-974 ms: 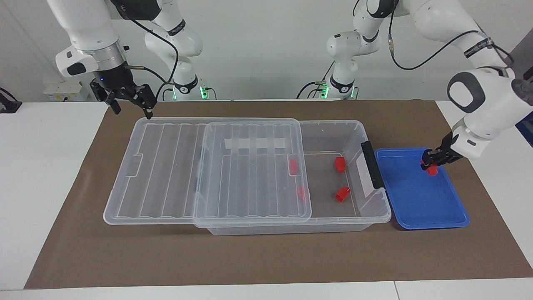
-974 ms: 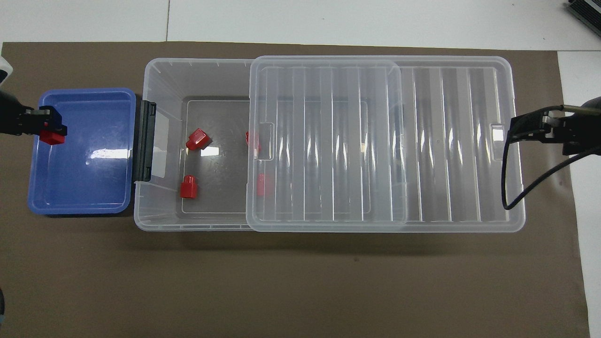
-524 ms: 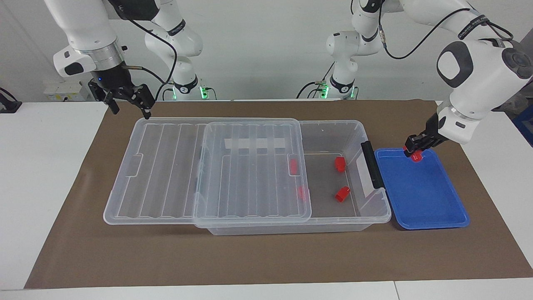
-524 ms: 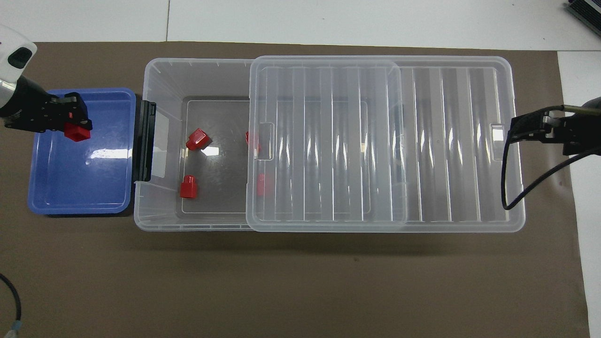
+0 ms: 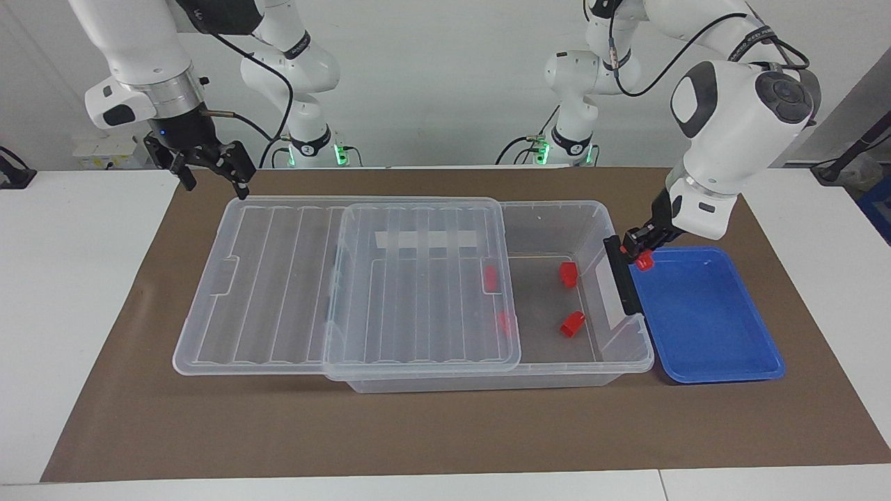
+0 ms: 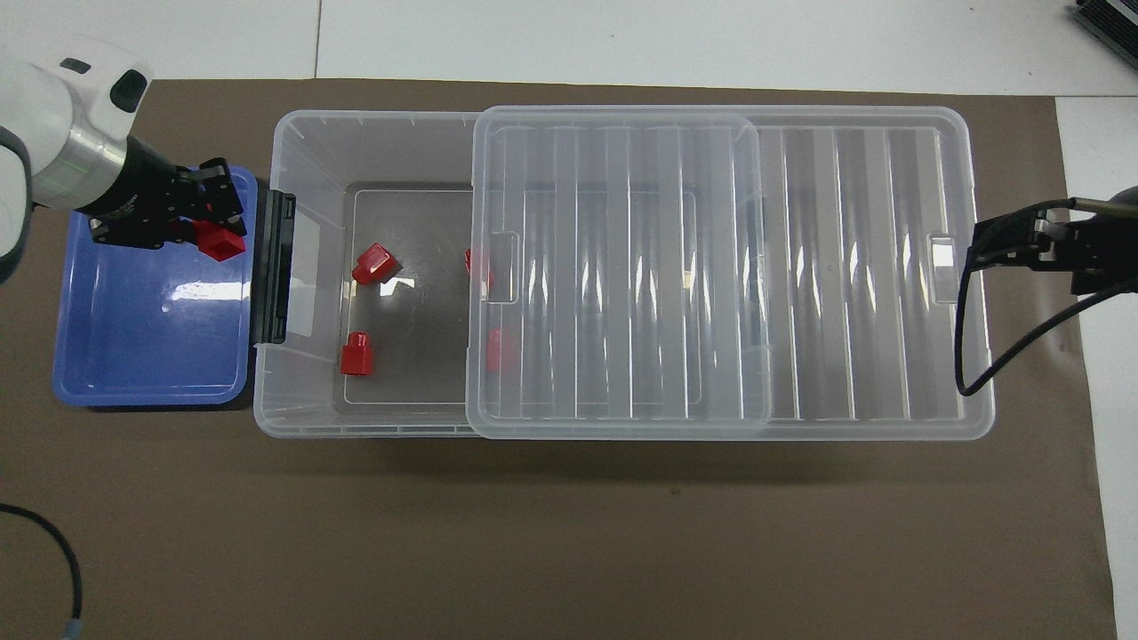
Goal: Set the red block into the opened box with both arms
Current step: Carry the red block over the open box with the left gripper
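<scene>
1. Brown mat (image 5: pixel 445 431) covers a white table (image 5: pixel 69 292); a pale wall stands at the robots' end.
2. Box (image 5: pixel 557 369): large clear bin at the middle of the mat, taken here as the landmark. Its black handle bar (image 5: pixel 621 275) faces the left arm's end of the table.
3. Lid (image 5: pixel 418 285): ribbed, clear, slid toward the right arm's end, covering part of the box and leaving the handle end uncovered.
4. Outer part of the lid: juts out from the box toward the right arm's end.
5. Loose red blocks (image 6: pixel 373 263): four lie in the box, two in the uncovered part, two seen through the lid.
6. Blue tray (image 5: pixel 703 327): just beside the box at its handle end.
7. Left gripper (image 5: pixel 642 245): raised over the tray's edge next to the handle bar, fingers clamped on the red block (image 5: pixel 645 261).
8. Right gripper (image 5: pixel 212 167): waits in the air near the outer end of the jutting lid, fingers spread wide, holding nothing.
</scene>
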You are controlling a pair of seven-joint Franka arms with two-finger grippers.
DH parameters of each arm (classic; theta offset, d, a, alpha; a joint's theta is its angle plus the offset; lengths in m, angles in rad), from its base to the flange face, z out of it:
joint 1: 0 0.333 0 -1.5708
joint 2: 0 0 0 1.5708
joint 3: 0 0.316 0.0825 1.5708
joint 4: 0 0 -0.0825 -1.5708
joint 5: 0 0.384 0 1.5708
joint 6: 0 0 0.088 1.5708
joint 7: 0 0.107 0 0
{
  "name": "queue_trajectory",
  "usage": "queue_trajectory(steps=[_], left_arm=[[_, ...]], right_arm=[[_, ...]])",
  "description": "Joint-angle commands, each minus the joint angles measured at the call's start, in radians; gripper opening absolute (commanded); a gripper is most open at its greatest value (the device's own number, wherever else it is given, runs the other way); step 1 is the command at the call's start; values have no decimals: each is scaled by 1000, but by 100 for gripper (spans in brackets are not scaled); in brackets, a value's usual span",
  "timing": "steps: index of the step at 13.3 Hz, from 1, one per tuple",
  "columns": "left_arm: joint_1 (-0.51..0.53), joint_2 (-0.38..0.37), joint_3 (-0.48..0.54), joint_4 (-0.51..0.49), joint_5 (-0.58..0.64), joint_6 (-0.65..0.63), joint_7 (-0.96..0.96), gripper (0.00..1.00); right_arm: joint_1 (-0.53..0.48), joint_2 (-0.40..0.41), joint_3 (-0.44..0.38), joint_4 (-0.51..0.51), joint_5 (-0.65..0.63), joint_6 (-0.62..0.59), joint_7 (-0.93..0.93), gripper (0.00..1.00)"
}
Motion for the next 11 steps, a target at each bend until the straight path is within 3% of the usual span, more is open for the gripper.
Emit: queue_trajectory(steps=[1, 8, 11], left_arm=[[-39, 5, 13, 13, -3, 38, -61, 0], [-149, 3, 11, -22, 60, 167, -202, 0], [-166, -26, 13, -132, 67, 271, -203, 0]], right_arm=[[7, -25, -17, -26, 9, -4, -18, 100], [-1, -25, -16, -26, 10, -5, -18, 100], [-1, -26, -16, -24, 10, -5, -18, 100]])
